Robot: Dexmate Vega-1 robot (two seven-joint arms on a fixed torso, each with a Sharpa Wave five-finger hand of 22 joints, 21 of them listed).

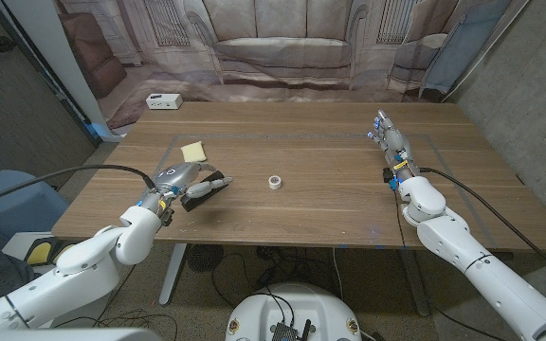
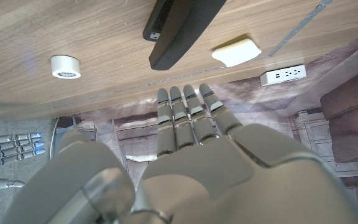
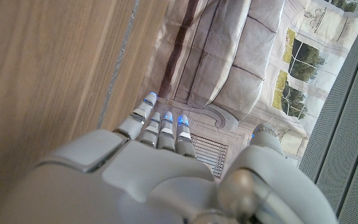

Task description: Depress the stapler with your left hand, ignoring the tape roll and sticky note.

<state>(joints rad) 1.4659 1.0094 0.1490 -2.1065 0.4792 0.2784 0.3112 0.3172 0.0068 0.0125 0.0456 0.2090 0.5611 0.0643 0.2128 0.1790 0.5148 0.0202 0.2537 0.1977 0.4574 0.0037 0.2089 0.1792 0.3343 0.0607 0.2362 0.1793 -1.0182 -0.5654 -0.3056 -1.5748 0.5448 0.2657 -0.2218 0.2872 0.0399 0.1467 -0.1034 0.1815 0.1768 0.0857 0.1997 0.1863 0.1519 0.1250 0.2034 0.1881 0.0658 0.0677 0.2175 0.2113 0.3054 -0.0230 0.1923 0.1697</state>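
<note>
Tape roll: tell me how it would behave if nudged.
The tape roll lies flat on its side on the table, so a nudge would probably slide it, not roll it. It looks small and hollow, so likely light. Tipped on edge, it could roll.

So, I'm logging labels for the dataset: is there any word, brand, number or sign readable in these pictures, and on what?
None can be read.
Black stapler: no legible marking.
White tape roll: blank as far as visible.
Pale yellow sticky note pad: no writing visible.
White power strip: sockets only, any print too small to read.
</note>
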